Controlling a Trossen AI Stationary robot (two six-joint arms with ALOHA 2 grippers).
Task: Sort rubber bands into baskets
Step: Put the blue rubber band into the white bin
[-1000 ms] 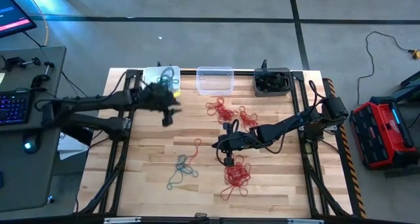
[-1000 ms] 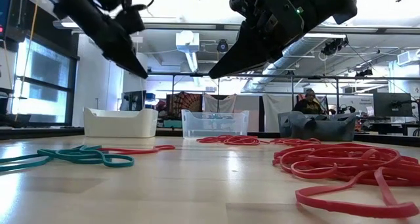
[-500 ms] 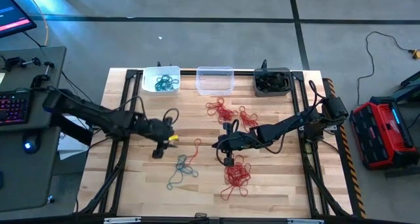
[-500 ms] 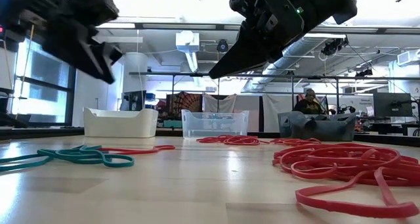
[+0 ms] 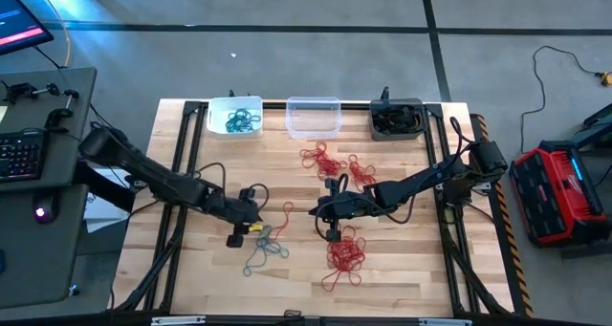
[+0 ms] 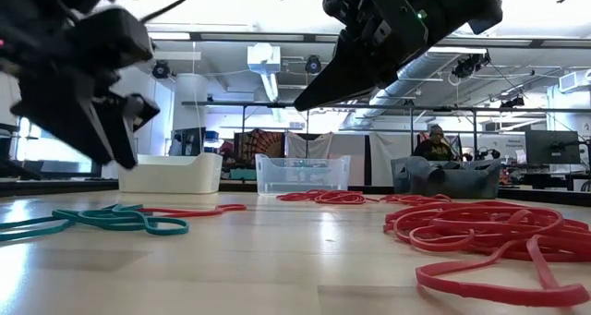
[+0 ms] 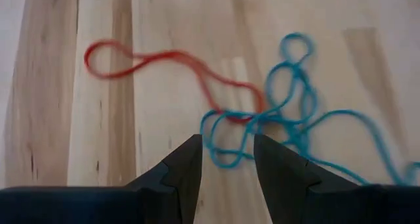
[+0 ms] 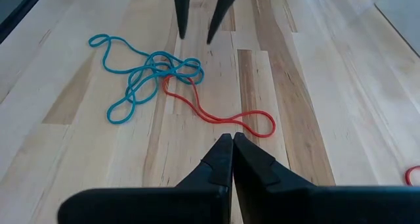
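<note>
My left gripper (image 5: 254,228) is open and hangs just above the wood beside a tangled bunch of teal rubber bands (image 5: 266,248). In the left wrist view its fingers (image 7: 226,142) stand over the bunch's edge (image 7: 289,115) without touching it. One red band (image 7: 164,60) lies looped through the teal ones. My right gripper (image 5: 316,211) is shut and empty, raised over the table's middle (image 8: 231,142). The white basket (image 5: 235,116) holds teal bands, the clear basket (image 5: 313,116) stands next to it, and the dark grey basket (image 5: 397,119) holds dark bands.
A heap of red bands (image 5: 344,254) lies near the right gripper, toward the near edge. More red bands (image 5: 330,162) are spread below the clear basket. The three baskets line the far edge. Bare wood lies at the table's near left.
My left gripper has swung from the white basket at the far edge toward the near edge and gone down, ending just above the teal bunch. The bands on the table have not moved.
</note>
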